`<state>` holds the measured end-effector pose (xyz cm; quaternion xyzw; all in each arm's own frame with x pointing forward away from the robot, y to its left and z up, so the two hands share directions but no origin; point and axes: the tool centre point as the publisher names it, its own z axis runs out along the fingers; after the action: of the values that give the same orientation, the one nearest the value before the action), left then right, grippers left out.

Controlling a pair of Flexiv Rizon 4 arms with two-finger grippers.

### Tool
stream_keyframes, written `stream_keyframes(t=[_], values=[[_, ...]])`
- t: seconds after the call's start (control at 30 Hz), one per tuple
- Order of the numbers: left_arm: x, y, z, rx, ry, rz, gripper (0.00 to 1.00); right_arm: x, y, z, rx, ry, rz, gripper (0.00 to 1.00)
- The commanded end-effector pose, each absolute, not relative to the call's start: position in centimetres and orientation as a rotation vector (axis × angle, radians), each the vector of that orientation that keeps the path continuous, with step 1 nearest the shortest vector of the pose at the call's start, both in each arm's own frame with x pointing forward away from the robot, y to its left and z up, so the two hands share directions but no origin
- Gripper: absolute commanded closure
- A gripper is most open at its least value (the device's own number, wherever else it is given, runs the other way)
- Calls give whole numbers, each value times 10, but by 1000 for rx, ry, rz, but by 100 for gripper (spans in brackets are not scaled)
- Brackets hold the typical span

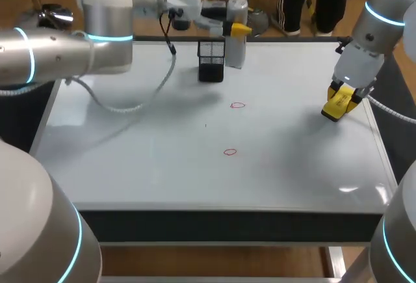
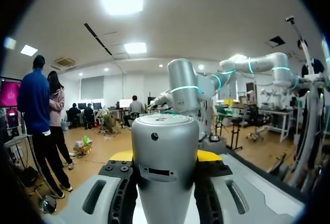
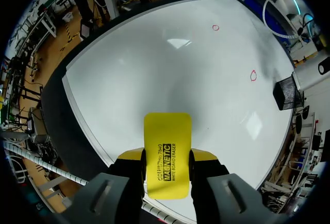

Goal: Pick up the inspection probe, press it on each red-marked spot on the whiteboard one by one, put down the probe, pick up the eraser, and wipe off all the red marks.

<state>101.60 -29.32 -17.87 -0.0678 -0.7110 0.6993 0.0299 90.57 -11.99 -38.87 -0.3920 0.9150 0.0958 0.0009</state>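
The probe (image 1: pixel 235 52), a grey cylinder, is upright in the air above the back of the whiteboard (image 1: pixel 149 159) with my left gripper (image 1: pixel 238 29) shut on it. In the left wrist view the probe (image 2: pixel 165 183) fills the gap between the yellow fingertips (image 2: pixel 209 155). Two red marks (image 1: pixel 238 105) (image 1: pixel 229 151) are drawn near the board's middle. My right gripper (image 1: pixel 339 106) hovers low over the board's right side, shut on the yellow eraser (image 1: pixel 338 103). From the right wrist the eraser (image 3: pixel 166 131) juts out ahead of the gripper (image 3: pixel 166 157), and both red marks (image 3: pixel 215 27) (image 3: pixel 253 75) lie far ahead.
A black mesh holder (image 1: pixel 211 60) stands at the back, just left of the probe, and shows as a mesh holder (image 3: pixel 289 94) far off in the right wrist view. The left arm's cable (image 1: pixel 140 101) droops over the board's back left.
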Motion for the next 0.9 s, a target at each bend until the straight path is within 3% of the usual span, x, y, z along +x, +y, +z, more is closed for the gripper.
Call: stream_keyframes(t=[0.03,0.9], values=[[1036,-299,-167,-320,-2132,2086,100,906,-121,-388,-1235,2874,297,100],[1108,-325,-145,-395,-2135,2038,100,906,-121,-388,-1235,2874,297,100]])
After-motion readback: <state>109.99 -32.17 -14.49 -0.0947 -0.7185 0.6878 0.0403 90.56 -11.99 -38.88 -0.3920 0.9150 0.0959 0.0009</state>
